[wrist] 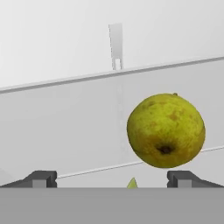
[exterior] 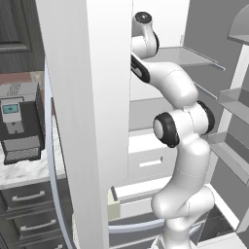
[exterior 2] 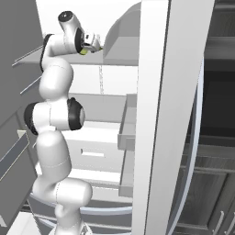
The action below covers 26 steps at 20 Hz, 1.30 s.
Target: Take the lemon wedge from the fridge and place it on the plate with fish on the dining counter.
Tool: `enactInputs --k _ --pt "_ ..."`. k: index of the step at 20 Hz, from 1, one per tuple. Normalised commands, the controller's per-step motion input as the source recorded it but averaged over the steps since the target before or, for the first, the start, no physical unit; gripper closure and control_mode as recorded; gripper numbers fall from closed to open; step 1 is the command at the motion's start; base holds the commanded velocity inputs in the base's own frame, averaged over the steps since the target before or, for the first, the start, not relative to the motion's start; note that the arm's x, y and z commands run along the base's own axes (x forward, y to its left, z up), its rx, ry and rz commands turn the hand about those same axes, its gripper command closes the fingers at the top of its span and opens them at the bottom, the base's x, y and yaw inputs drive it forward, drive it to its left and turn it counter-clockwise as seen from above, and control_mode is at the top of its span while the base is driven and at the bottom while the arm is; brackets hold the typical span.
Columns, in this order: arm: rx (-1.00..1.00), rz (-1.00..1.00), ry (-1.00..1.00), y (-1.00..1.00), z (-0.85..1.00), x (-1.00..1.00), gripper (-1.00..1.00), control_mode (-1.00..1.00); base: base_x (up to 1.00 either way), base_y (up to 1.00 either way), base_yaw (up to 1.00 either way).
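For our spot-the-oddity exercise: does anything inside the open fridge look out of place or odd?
Nothing looks spilled or damaged. The round yellow-green fruit with dark blotches sits on the white fridge shelf, just ahead of the open tool. A tiny yellow-green tip peeks up between the tool's fingers.

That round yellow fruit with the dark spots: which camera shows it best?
The hand view: the round fruit looms large and sharp above the open gripper, on the fridge shelf. In the right base view it is a small yellow speck at the hand.
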Motion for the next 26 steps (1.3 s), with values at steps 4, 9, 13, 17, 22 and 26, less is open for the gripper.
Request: enactInputs --k 4,9,13,17,22,26 --pt "0.0 0.0 0.0 0.05 0.0 -0.1 -1.0 -1.0 0.0 0.0 0.0" --pt "0.0 0.0 -0.01 0.0 0.0 -0.3 -1.0 -1.0 0.0 0.0 0.0" --pt "0.0 0.0 0.0 0.0 0.0 0.0 -1.0 -1.0 0.0 0.0 0.0" --pt "0.0 0.0 0.0 0.0 -0.11 0.06 -1.0 -1.0 0.0 0.0 0.0" --pt "0.0 0.0 0.0 0.0 -0.14 0.01 -1.0 -1.0 0.0 0.0 0.0" --pt "0.0 0.0 0.0 0.0 -0.08 0.0 -1.0 -1.0 0.0 0.0 0.0"
